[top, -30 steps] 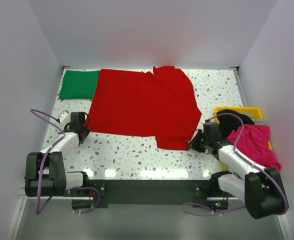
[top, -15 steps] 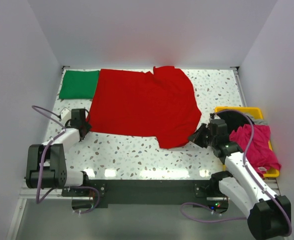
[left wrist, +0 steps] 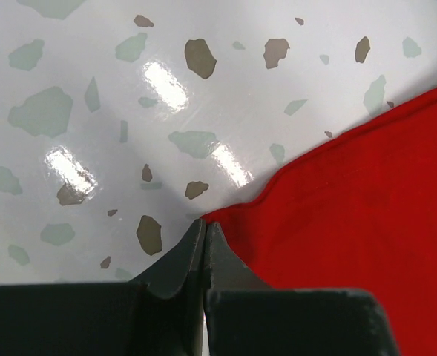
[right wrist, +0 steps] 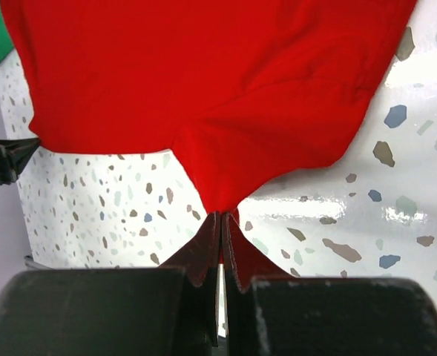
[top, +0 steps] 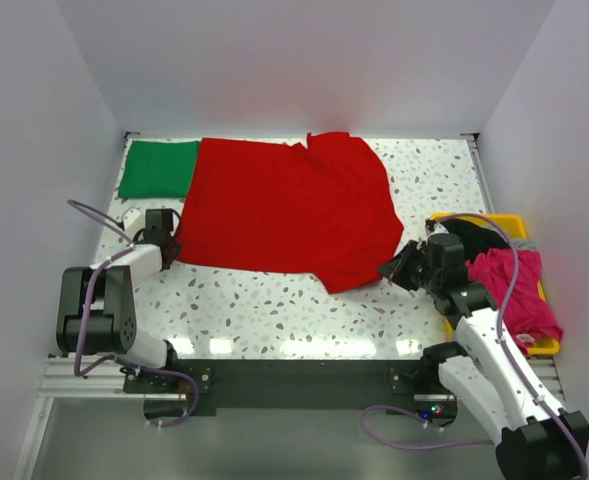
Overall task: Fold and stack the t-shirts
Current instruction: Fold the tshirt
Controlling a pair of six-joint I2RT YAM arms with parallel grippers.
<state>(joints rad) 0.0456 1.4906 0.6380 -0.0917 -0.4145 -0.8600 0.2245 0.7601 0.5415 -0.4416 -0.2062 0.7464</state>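
As both wrist views show, red t-shirt (right wrist: 203, 89) pinched

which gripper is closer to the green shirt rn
Left. The left gripper sits at the red t-shirt's near left corner, just in front of the green t-shirt; the right gripper pinches the red t-shirt's right end, far across the table.

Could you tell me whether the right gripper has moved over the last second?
Yes. The right gripper, shut on the red t-shirt, has moved mainly upward, away from the table top.
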